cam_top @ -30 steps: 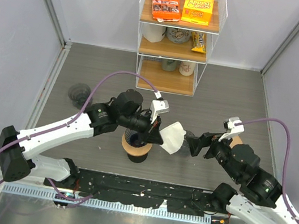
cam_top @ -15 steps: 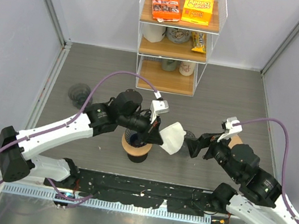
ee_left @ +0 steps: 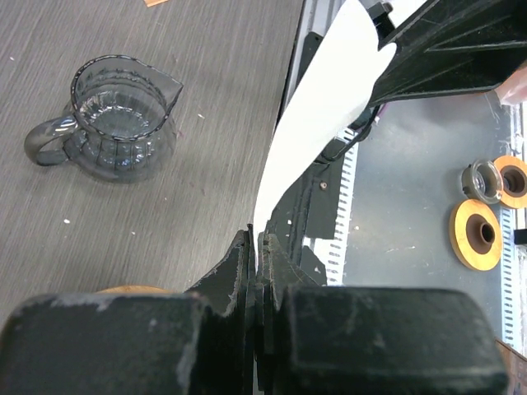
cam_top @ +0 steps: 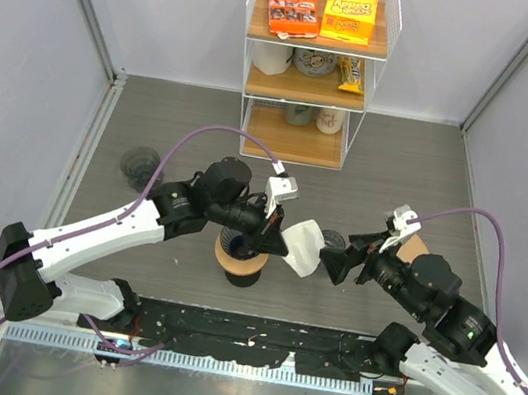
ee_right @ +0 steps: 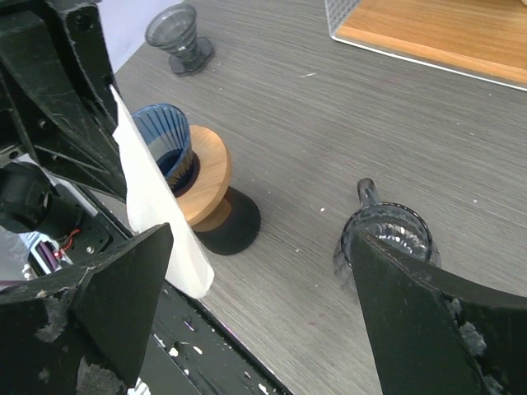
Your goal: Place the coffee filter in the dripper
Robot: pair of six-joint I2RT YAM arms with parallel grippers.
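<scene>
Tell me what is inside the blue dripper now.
Only its ribbed blue wall shows inside the dripper. The coffee filter, pinched in the left tool, hangs in front and hides one side.

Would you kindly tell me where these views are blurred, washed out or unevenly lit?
Top external: even light, sharp throughout. Left wrist: the left hand near the lens is soft, the coffee filter blown out white. Right wrist: the right hand is blurred, the dripper crisp.

Bright even light, faint shadows, sharp top view (left end effector blurred)
</scene>
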